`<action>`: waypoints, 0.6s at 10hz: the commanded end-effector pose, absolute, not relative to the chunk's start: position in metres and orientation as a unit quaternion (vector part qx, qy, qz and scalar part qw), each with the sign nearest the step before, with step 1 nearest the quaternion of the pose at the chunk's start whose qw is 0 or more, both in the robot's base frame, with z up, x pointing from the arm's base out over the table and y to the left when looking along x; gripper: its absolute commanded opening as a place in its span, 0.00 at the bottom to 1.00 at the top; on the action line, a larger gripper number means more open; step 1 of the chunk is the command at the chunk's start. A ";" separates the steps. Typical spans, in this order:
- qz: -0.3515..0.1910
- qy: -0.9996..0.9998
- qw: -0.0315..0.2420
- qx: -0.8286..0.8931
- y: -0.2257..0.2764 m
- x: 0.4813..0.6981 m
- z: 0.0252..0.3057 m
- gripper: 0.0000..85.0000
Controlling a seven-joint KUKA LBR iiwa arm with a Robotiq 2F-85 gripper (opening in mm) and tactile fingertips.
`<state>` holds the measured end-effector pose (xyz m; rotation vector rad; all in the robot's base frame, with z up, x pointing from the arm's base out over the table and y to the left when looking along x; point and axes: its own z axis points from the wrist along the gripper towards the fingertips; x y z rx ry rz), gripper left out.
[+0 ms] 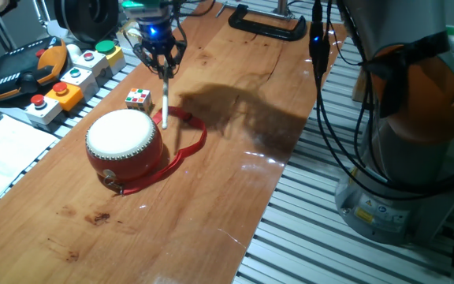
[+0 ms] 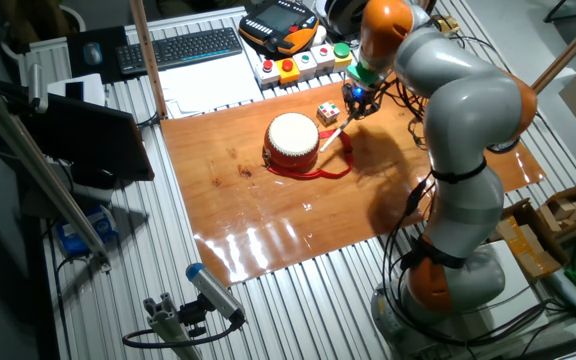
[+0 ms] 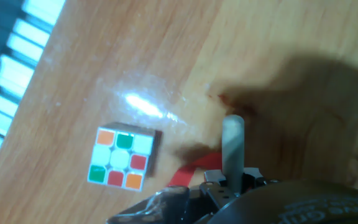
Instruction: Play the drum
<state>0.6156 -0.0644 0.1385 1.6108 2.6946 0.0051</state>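
Note:
The drum [image 1: 124, 142] has a red barrel body and a cream-white skin top. It stands on the wooden board, with its red strap [image 1: 189, 146] looped to its right. My gripper [image 1: 162, 68] is behind the drum and above its far right edge. It is shut on a white stick [image 1: 165, 102] that points down, its tip beside the drum's rim by the strap. In the other fixed view the drum [image 2: 293, 140] sits left of the gripper [image 2: 353, 100]. In the hand view the stick [image 3: 233, 146] points at the board above a piece of strap [image 3: 191, 171]; the drum is out of view there.
A small multicoloured cube [image 1: 139, 98] lies just behind the drum, left of the stick, and also shows in the hand view [image 3: 122, 158]. Button boxes [image 1: 65, 83] and a pendant [image 1: 22, 71] sit at the far left. A black clamp [image 1: 266, 24] grips the board's far edge.

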 end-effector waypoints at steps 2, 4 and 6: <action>0.007 0.860 0.010 0.511 -0.066 0.619 0.128 0.01; 0.010 0.859 0.015 0.512 -0.067 0.622 0.118 0.01; 0.010 0.862 0.016 0.507 -0.067 0.624 0.112 0.01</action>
